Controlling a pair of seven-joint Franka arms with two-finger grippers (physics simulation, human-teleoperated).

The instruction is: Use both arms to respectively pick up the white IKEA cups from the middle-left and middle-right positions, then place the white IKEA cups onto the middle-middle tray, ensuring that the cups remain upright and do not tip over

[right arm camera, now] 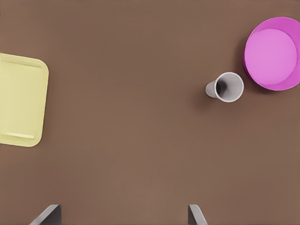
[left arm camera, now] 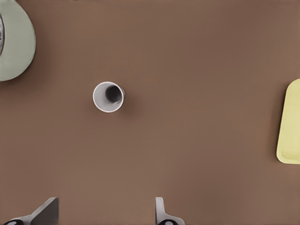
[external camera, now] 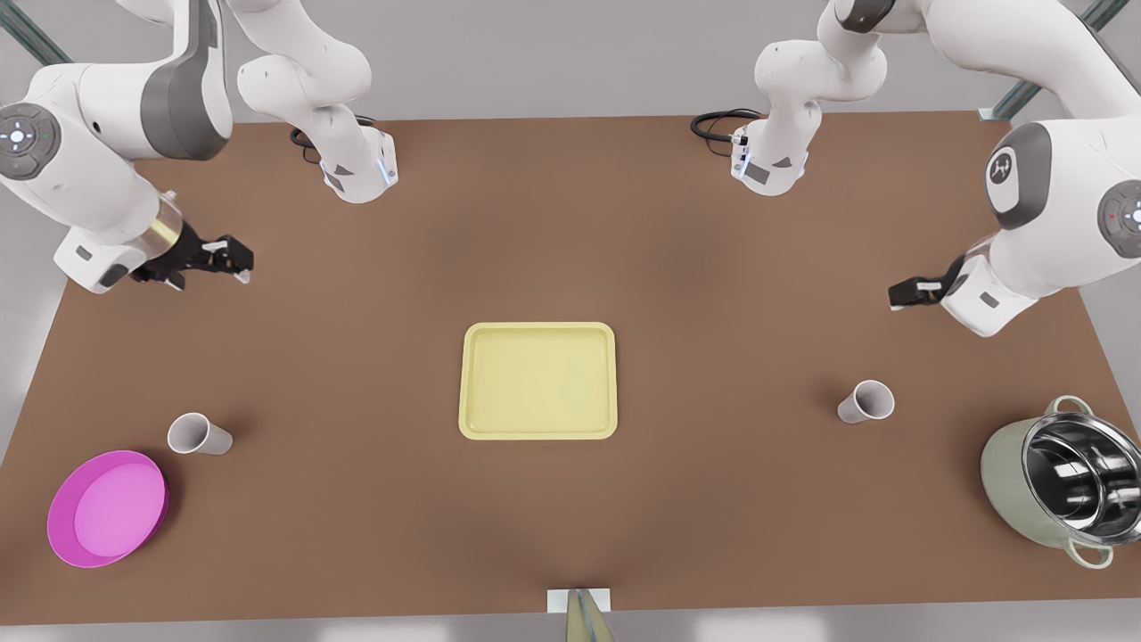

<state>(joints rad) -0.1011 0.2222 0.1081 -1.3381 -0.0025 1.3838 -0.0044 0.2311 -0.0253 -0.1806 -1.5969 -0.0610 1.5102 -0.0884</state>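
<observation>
Nothing picked yet; smooth pale-yellow tray (external camera: pixel 538 381) bare mid-table. Left gripper (left arm camera: pixel 104 213) fingers spread, high above the tapered white cup by the pot (external camera: pixel 866 401); right gripper (right arm camera: pixel 124 215) spread too, above the cup by the magenta bowl (external camera: pixel 198 434); both cups probably upright; both lifts remain.

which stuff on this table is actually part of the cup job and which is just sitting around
Part of the job:
- white cup beside the magenta bowl, below the open right gripper
- white cup near the pot, below the open left gripper
- yellow tray in the middle, nothing on it yet

Just lying about:
- magenta bowl
- pale green pot
</observation>
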